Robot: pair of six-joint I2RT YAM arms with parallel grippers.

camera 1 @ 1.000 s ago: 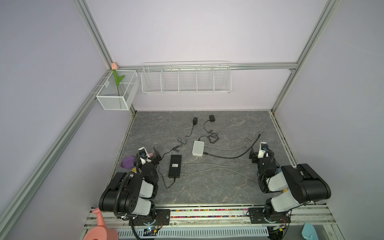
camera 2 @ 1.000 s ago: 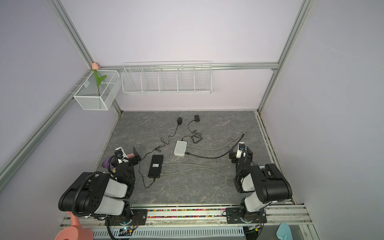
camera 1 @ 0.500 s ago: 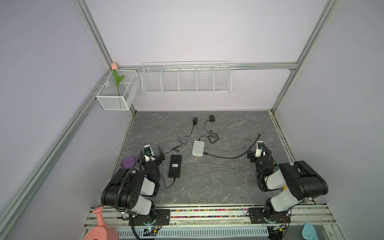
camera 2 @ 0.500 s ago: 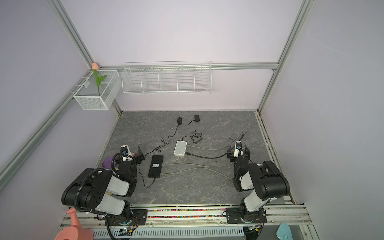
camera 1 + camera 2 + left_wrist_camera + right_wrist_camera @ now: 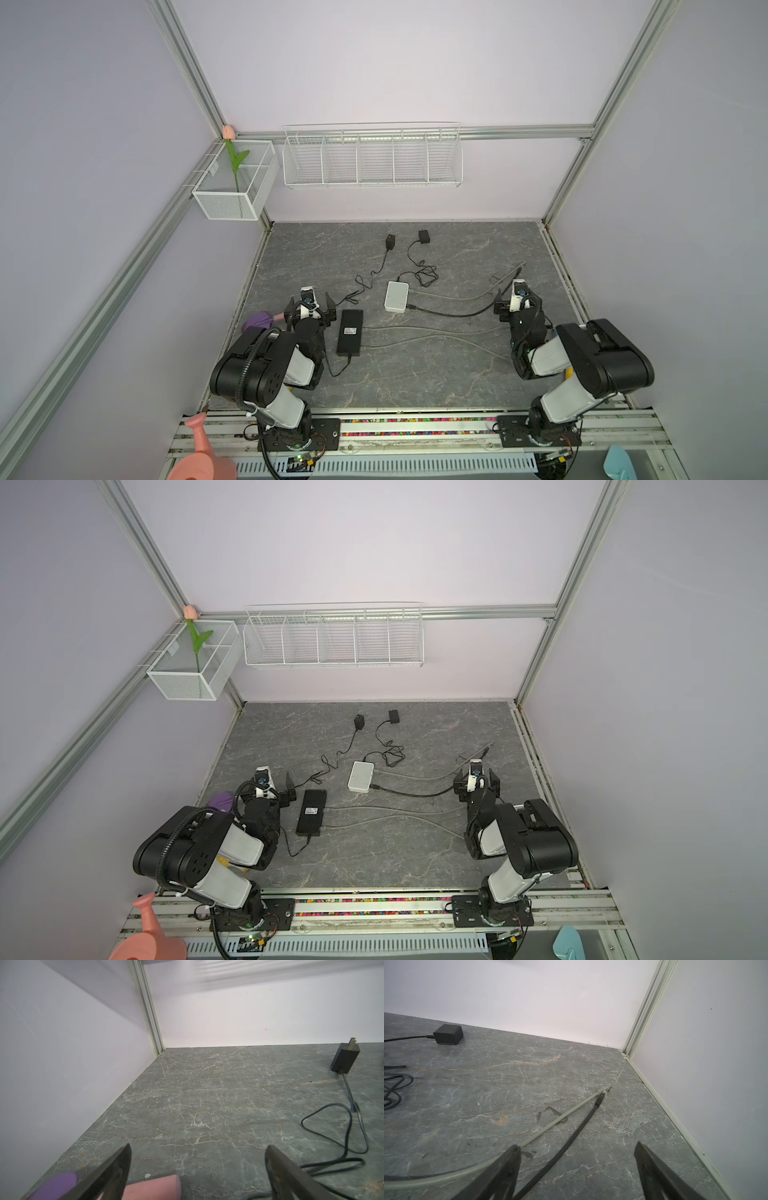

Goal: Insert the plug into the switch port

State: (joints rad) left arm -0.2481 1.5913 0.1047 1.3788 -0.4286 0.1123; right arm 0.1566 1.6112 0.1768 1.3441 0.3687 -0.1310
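Plug (image 5: 604, 1089) on the grey cable (image 5: 560, 1119) lies on the tabletop (image 5: 488, 1095) well ahead of the right jaws, which stand wide apart and empty with a black cable (image 5: 572, 1136) running out between them. Left jaws stand wide apart and empty too, a pink-and-purple object (image 5: 153, 1185) just beneath; the white switch (image 5: 397, 296) sits between both pairs.

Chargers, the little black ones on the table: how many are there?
2. Both lie near the back wall, side by side but not touching: the left charger and the right charger. More may be hidden from view.
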